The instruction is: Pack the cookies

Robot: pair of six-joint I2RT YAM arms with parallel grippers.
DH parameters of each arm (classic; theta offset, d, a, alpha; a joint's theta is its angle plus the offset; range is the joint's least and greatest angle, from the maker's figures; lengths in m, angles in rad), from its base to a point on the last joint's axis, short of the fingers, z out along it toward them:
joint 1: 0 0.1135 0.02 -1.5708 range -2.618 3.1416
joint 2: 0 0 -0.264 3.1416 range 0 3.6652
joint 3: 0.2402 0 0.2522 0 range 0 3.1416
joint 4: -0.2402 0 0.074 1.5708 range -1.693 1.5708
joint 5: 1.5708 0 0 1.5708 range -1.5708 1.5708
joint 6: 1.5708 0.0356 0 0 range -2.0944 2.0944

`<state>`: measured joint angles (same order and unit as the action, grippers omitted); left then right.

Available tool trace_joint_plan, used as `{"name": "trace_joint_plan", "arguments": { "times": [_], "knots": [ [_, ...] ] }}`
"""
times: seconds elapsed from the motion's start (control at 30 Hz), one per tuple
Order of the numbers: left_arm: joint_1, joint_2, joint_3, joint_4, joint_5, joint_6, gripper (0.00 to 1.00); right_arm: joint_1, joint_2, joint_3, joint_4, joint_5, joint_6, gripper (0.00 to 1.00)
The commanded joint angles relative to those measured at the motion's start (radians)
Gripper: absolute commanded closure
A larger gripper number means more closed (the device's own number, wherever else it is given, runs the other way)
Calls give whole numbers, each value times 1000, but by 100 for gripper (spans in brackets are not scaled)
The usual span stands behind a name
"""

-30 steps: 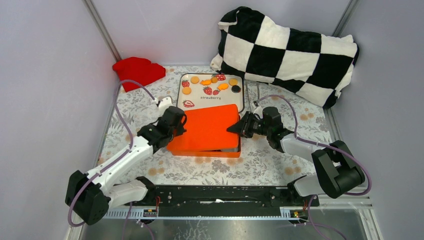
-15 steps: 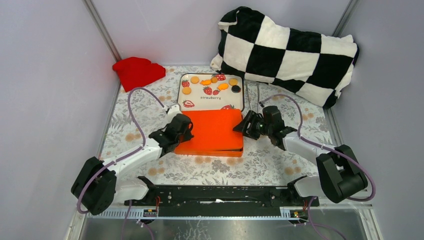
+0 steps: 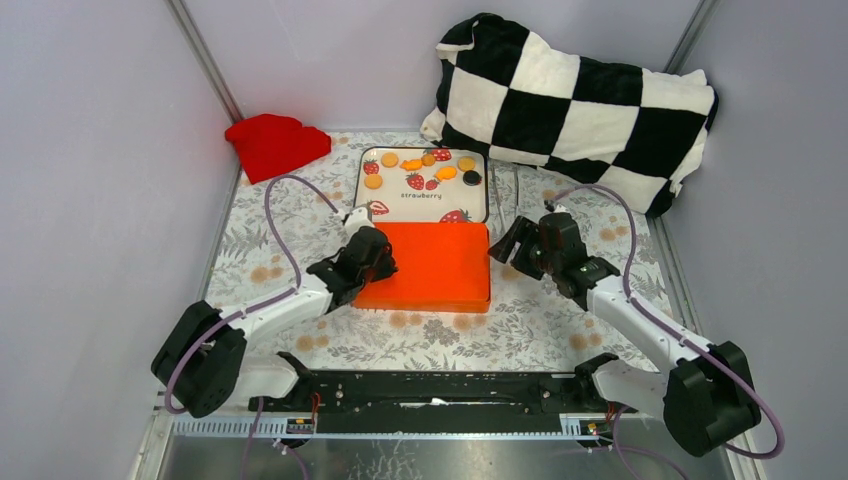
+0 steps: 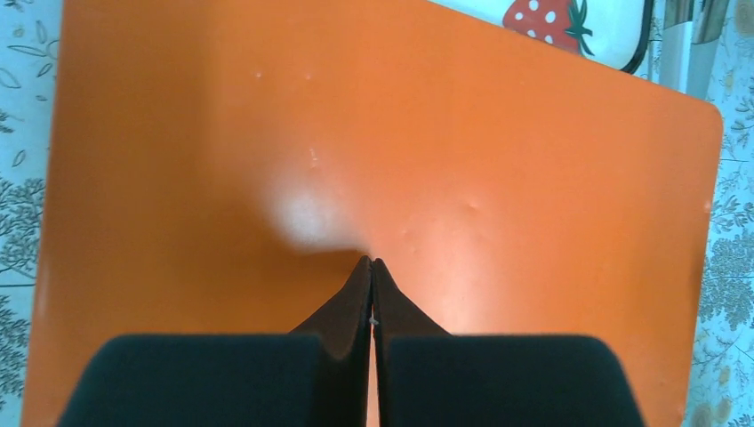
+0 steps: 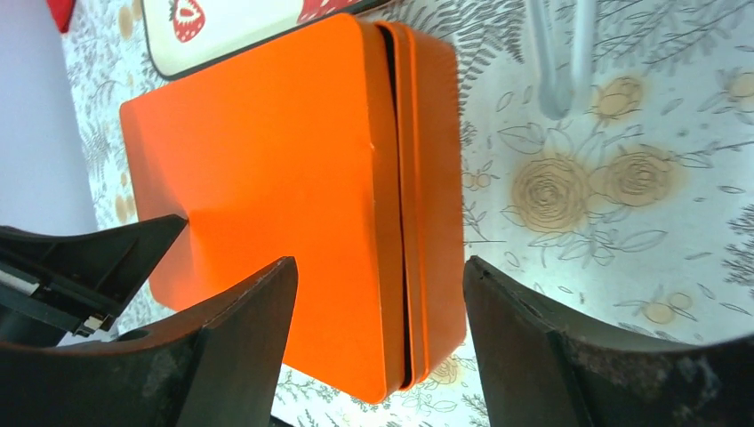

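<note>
While the lid [image 3: 430,262] sits on the tin [image 5: 436,178], the step reads as seating it

Left gripper [image 4: 371,265]: jaws together, tips at the lid
Tin: contents hidden (dark seam between lid and base)
Tray [image 3: 470,200] behind tin: cookies [image 3: 446,172] loose on it, unpacked
Right gripper [image 5: 378,267]: jaws apart, near the tin's right edge, holding nothing
Next: lid probably has to lift so the cookies can go in

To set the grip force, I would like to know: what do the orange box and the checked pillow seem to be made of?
Orange box: probably painted tin, possibly hard plastic. It is smooth and semi-glossy, with a soft glare patch and small dimples on the lid.
Checked pillow: apparently plush fabric. It is matte and fuzzy, with a rounded, sagging shape.
</note>
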<state>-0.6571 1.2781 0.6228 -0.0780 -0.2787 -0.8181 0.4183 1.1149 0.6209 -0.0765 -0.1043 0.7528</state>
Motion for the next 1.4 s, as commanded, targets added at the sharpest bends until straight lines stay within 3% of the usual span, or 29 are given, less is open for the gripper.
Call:
{"name": "trace_joint_plan", "arguments": {
  "times": [0.0, 0.17, 0.27, 0.4, 0.57, 0.77, 0.93, 1.03, 1.2, 1.27, 1.37],
  "knots": [
    [-13, 43, 19, -76, 4, 3, 100, -3, -6, 84, -135, 153, -53, 29],
    [-9, -118, 193, -433, -265, -92, 100, -3, 138, 178, -232, 185, -113, 70],
    [6, -207, 240, -598, -407, -167, 100, -3, 212, 200, -221, 175, -123, 83],
    [99, -227, 201, -679, -424, -213, 100, -3, 296, 224, -211, 181, -124, 85],
    [173, -131, 80, -596, -392, -249, 100, -3, 391, 244, -178, 161, -142, 88],
    [173, -15, 29, -449, -384, -226, 100, -3, 525, 284, -139, 85, -170, 88],
    [153, 8, 6, -271, -329, -149, 100, -1, 623, 303, -41, -112, -176, 91],
    [133, 35, 24, -238, -311, -130, 100, 3, 631, 294, 29, -237, -163, 92],
    [114, 87, 9, -172, -214, -134, 100, 7, 588, 299, 43, -306, -185, 91],
    [115, 113, 4, -153, -174, -137, 100, 6, 573, 327, -34, -248, -197, 91],
    [113, 137, 9, -161, -158, -135, 100, 7, 513, 366, -170, -11, -191, 92]
  ]
}}
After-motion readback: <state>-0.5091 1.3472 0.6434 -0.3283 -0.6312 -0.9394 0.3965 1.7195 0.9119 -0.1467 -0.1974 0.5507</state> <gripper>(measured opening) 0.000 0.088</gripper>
